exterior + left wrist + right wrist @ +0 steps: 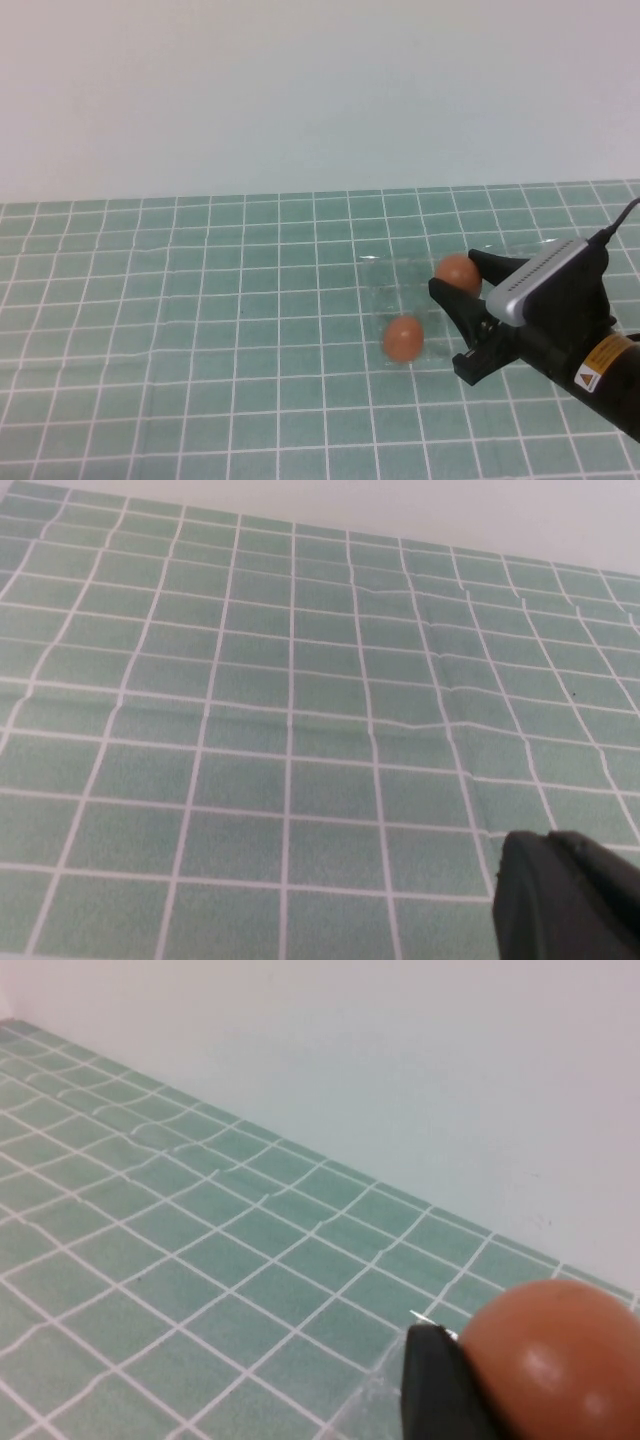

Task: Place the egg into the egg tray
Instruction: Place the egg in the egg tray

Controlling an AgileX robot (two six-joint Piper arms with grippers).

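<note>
My right gripper (pixel 455 274) is at the right of the table, shut on one orange-brown egg (pixel 459 271), holding it just over the back right part of the clear egg tray (pixel 385 284). In the right wrist view the egg (pixel 552 1360) fills the corner, pressed against one black finger (pixel 435 1392), with the tray's glinting edge (pixel 378 1392) below. A second, like egg (pixel 403 338) sits in a front cup of the tray. My left gripper (pixel 565 900) shows only in the left wrist view, as a dark shape over bare cloth, away from the eggs.
A green cloth with a white grid (pixel 200 300) covers the table, with a plain white wall (pixel 300 90) behind it. The right arm's body (pixel 590 360) reaches in from the lower right corner.
</note>
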